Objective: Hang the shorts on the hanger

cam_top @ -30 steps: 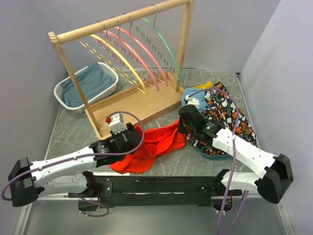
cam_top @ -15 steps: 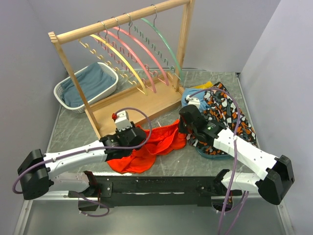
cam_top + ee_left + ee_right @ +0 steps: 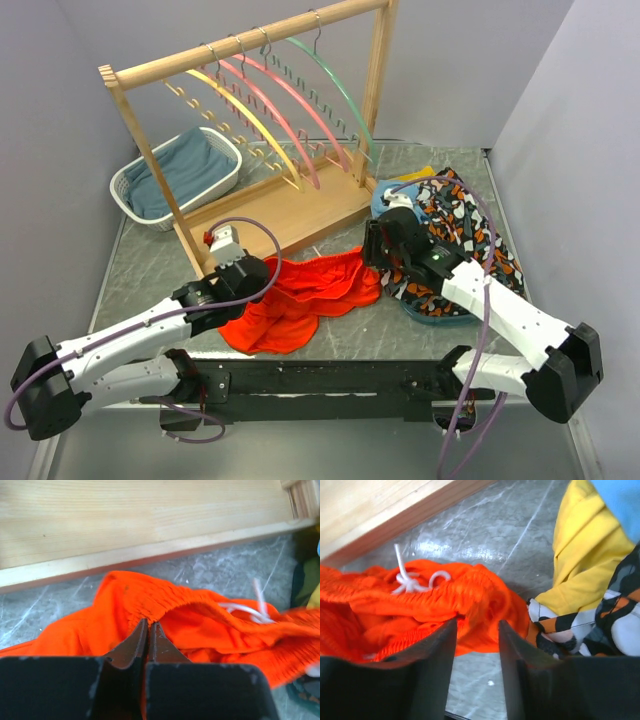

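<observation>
From above, the shorts [image 3: 310, 295] sit crumpled well short of the hanger [image 3: 335, 85]; left wrist: left gripper [image 3: 148, 625] clenched on only a thin waistband fold at its tips, which could slip on a lift; right wrist: right gripper [image 3: 477, 630] open, shorts edge loose between its jaws.

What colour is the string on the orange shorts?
White. The drawstring lies knotted on the shorts, clearest in the right wrist view.

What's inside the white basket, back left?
A blue cloth fills the white basket. The basket floor, and anything beneath the cloth, is covered.
</observation>
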Robot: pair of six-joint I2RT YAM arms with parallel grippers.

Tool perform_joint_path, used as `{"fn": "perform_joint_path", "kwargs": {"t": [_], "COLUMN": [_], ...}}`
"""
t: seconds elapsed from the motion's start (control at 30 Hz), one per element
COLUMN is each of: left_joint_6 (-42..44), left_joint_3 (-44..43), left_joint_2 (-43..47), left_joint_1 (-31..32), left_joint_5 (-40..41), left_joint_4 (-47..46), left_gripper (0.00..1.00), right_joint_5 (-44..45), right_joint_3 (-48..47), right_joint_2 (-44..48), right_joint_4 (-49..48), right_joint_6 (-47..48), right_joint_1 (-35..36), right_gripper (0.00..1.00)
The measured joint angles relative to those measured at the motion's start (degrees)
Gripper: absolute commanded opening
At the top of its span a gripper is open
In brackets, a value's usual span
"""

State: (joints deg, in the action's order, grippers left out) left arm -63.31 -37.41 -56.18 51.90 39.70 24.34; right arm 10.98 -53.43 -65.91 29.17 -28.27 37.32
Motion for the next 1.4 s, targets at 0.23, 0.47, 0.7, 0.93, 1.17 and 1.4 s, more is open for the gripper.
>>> {"fn": "perform_joint_path", "kwargs": {"t": [0.23, 0.47, 0.7, 0.93, 1.17, 1.4], "left_joint_6": [2.69, 3.85, 4.26, 5.66, 6.93, 7.45], "left_joint_3": [0.00, 0.00, -0.24, -0.70, -1.29, -1.31], "left_joint_2": [0.17, 0.17, 0.17, 0.20, 0.24, 1.64], "left_joint_1": [-0.09, -0.09, -0.13, -0.17, -0.17, -0.17], "left_joint_5": [-3.58, -5.60, -6.51, -6.97, -7.37, -7.56], "left_joint_4": [-0.42, -0.96, -0.90, -0.85, -0.87, -0.63], "left_gripper": [0.01, 0.01, 0.01, 0.01, 0.01, 0.01], "right_joint_5": [-0.90, -0.13, -4.09, -10.38, -11.15, -12.09], "right_joint_3": [-5.95, -24.81, -43.76, -62.03, -76.46, -76.52], "right_joint_2": [7.26, 7.85, -3.48, -21.81, -35.89, -36.74], "right_joint_4": [2.14, 2.03, 0.94, 3.23, 8.66, 10.78], "right_joint_6": [2.73, 8.52, 17.38, 24.39, 29.05, 30.82], "right_joint_1": [-0.09, -0.26, -4.28, -7.98, -8.24, -8.28], "right_gripper": [0.73, 0.77, 0.79, 0.79, 0.74, 0.51]}}
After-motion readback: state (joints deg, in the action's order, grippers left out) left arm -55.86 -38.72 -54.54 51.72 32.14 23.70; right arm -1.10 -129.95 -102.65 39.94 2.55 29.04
